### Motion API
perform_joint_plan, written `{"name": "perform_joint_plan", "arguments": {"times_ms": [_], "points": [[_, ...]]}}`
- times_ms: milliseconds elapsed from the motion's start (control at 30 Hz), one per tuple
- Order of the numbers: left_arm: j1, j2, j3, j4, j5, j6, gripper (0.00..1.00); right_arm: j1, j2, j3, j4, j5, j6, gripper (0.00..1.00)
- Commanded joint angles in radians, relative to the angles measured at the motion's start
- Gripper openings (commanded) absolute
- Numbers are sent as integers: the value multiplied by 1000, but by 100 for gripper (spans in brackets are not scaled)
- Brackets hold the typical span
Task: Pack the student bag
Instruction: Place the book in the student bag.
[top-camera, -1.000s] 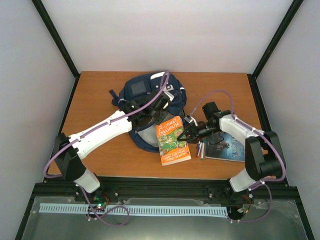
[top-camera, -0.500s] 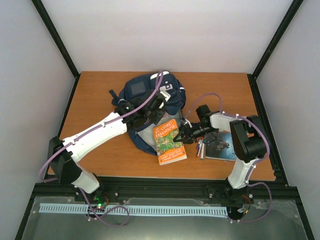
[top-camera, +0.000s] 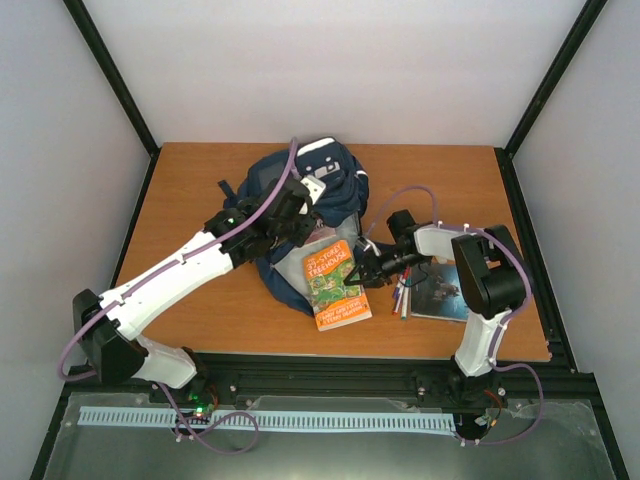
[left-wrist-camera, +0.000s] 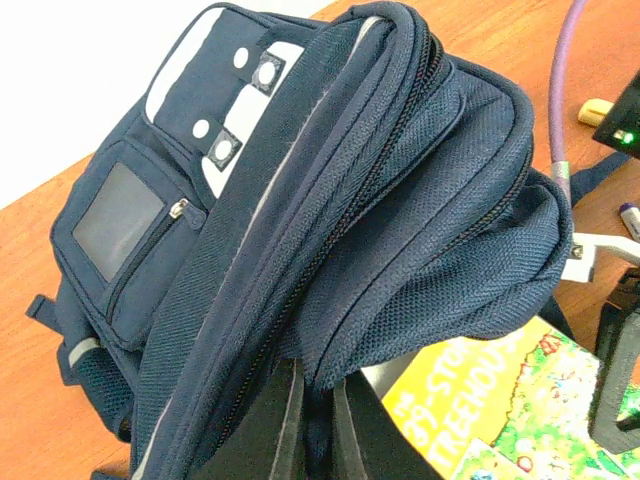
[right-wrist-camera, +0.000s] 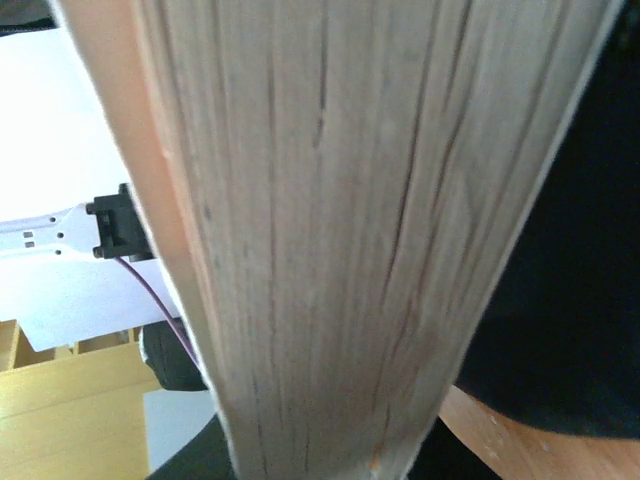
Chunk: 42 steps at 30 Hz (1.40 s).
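Open counter (top-camera: 185, 200) ran from nine round to eleven o'clock, with more at one to two. The centre was jammed: student bag (top-camera: 345, 192) at twelve, orange book (top-camera: 335, 288) hard against its near side, left arm (top-camera: 190, 265) slanting in from seven. Pens (top-camera: 401, 296) and dark book (top-camera: 450, 292) blocked four o'clock under the right arm (top-camera: 472, 262).

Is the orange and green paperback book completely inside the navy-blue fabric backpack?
No, the orange and green paperback book shows in the open, outside the navy-blue fabric backpack.

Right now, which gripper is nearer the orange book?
Right. The right gripper is clamped on the orange book's right edge; the left gripper sits just beyond the book's far edge, pinching the bag.
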Motion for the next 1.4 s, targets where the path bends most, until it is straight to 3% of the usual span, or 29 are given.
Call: {"name": "perform_joint_plan", "arguments": {"times_ms": [0,467,667,833,900,1100,1367], "points": [[0,-38,36,151,36,-30,1,34,-65,39,40,-15,-29,3],[-2,-16,27,140,120,-26,1,56,3,132,263,-66,221,3],[-1,-14,26,139,146,-24,1,59,98,257,226,-26,227,3],[-1,-16,19,136,144,-20,1,59,171,326,163,57,212,16],[-1,-16,18,132,139,-22,1,58,179,335,150,83,210,27],[-2,-28,8,134,128,-26,1,58,115,348,102,164,172,48],[-1,-39,-4,102,114,-26,1,58,-46,253,40,318,56,60]]}}
